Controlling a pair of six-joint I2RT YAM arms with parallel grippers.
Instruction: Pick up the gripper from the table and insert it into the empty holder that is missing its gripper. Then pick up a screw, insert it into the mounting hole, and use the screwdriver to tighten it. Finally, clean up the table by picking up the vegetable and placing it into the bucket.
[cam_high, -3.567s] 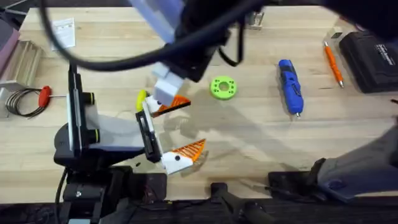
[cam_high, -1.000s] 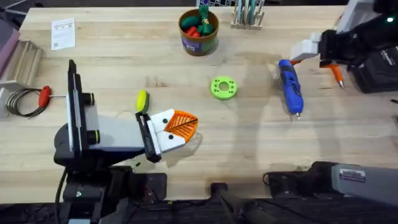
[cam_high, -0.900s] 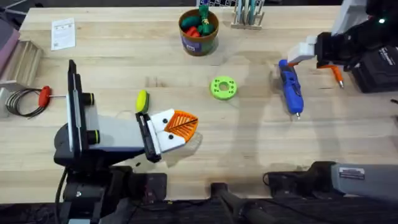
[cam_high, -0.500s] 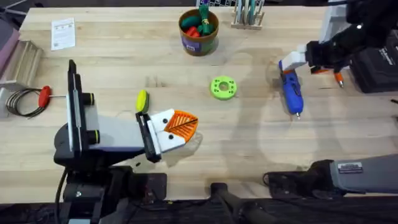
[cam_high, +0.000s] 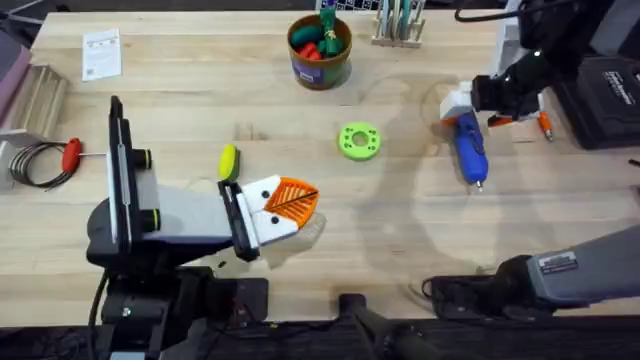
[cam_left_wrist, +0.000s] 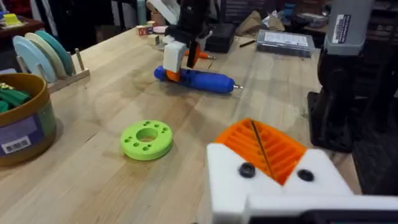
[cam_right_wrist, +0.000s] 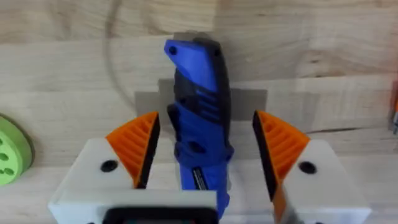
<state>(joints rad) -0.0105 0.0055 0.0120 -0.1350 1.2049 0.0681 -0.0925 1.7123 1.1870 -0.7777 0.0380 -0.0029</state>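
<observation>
While the right gripper (cam_right_wrist: 205, 155) hangs over the screwdriver (cam_high: 467, 143), its 2 orange pads (cam_right_wrist: 140, 149) stand spread, 1 on each flank of the blue body and apart from it. The tool lies flat on the table (cam_high: 400, 230), right of centre, metal tip toward the robot. It looks rigid, smooth-shelled and fairly heavy for its length, so a grip near 1 end would probably let it tip or slide; the thick ribbed mid-body, where the pads now stand, seems the best hold.

An orange pen (cam_high: 545, 124) lies just beside the gripper on the outer side and a black case (cam_high: 610, 95) near it; the green disc (cam_high: 359, 140) lies well apart toward the centre, with bare wood between. The path inward therefore appears open.

The left gripper (cam_high: 290, 205) rests low at the near left, its 2 orange fingers pressed together. The vegetable (cam_high: 228, 160) lies just beside it, and the bucket (cam_high: 319, 52) stands at the far edge.
</observation>
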